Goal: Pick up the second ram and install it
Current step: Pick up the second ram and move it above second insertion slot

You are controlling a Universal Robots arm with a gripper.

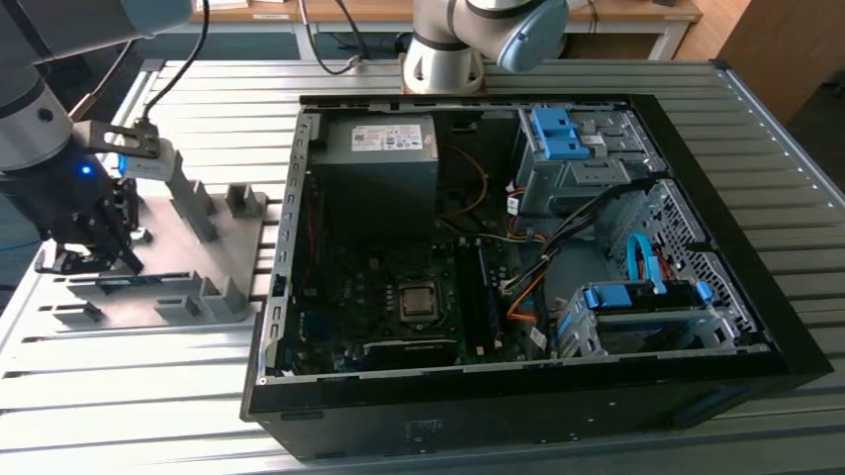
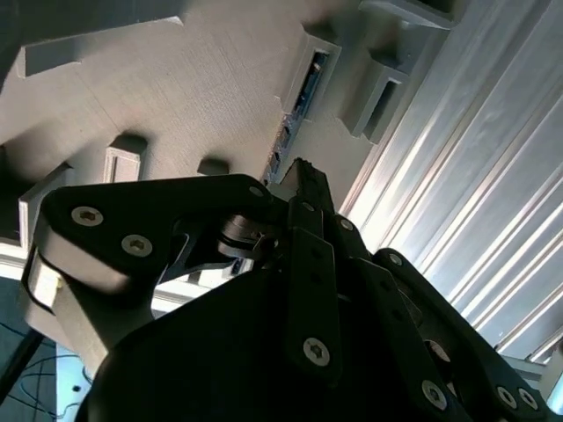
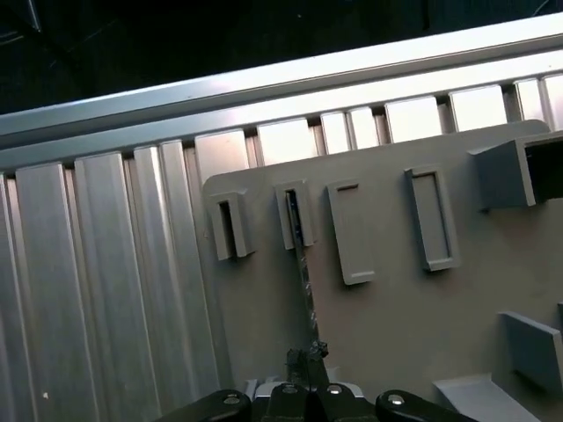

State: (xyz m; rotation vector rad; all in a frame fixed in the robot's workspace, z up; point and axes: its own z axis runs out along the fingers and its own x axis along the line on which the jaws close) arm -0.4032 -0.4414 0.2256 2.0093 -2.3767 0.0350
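Pick-up stage; install not yet done. The memory stick (image 3: 303, 264) is seated on edge in a slot of the grey fixture plate (image 1: 161, 252), well apart from the open computer case (image 1: 528, 416). The claw (image 3: 308, 355) is closed narrow onto the stick's near end. Neighbouring slots are seen bare.

So the black metal gripper (image 3: 308, 355) is pinching the near end of a thin dark blue-green ram stick (image 3: 306, 281). It stands on edge in a slotted grey plastic fixture plate (image 3: 387, 325) on the ribbed aluminium table (image 3: 114, 290).
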